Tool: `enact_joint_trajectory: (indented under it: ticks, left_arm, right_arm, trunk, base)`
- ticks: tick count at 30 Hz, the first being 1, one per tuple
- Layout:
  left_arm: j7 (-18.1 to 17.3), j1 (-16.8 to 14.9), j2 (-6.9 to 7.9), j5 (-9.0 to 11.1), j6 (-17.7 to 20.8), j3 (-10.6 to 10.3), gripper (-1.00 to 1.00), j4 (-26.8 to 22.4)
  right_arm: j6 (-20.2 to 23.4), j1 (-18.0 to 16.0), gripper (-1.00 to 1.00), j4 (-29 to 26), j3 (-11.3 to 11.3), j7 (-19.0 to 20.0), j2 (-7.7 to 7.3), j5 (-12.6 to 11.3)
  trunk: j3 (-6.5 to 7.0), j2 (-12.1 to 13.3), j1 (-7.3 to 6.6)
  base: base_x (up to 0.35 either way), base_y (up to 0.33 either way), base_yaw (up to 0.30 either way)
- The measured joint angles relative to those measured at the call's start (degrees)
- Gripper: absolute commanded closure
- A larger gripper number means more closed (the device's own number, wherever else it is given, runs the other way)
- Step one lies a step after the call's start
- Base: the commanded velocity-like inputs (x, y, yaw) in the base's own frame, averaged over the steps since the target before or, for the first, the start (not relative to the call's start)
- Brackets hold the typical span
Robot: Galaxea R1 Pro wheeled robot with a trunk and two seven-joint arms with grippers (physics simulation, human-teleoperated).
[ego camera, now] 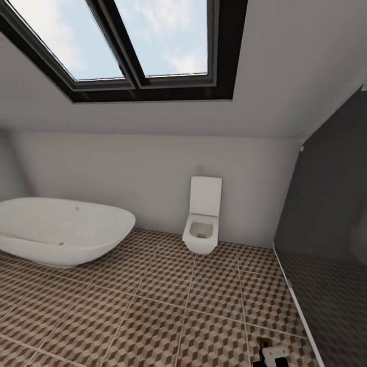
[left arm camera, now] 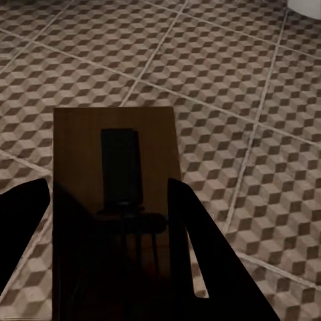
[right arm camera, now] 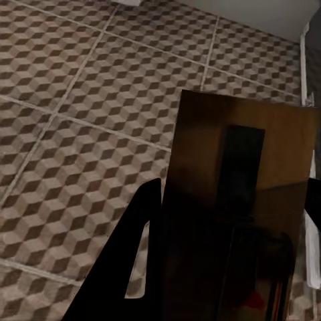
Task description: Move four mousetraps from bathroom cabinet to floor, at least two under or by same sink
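In the left wrist view a flat dark-brown mousetrap (left arm camera: 114, 167) with a black bar on top sits between my left gripper's (left arm camera: 110, 267) two dark fingers (left arm camera: 200, 261), held above the cube-patterned bathroom floor (left arm camera: 221, 73). The right wrist view has a second mousetrap (right arm camera: 241, 194) clamped the same way in my right gripper (right arm camera: 227, 267), also over the tiles (right arm camera: 80, 100). The head view catches the right gripper's (ego camera: 272, 355) white-and-black tip with a brown sliver of mousetrap (ego camera: 264, 342) at the lower edge. The cabinet and the sink are out of view.
A rounded white bathtub (ego camera: 61, 232) stands at the left and a white toilet (ego camera: 203, 219) against the back wall. A dark glass partition (ego camera: 326, 244) with a white floor rail closes off the right. A skylight (ego camera: 127, 41) is overhead. Open tiled floor (ego camera: 153, 306) lies ahead.
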Motion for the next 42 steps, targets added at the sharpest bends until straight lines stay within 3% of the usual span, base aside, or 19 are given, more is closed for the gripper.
enact_joint_trajectory:
  ticks: [42]
  left_arm:
    - [0.21,0.0,-0.18,-0.14,-0.03,0.01,1.0,0.0]
  right_arm:
    - [0.0,0.09,1.0,0.0,0.0,0.08,0.0,0.0]
  trunk:
    - [0.0,0.0,0.0]
  base:
    - [0.0,0.0,0.3]
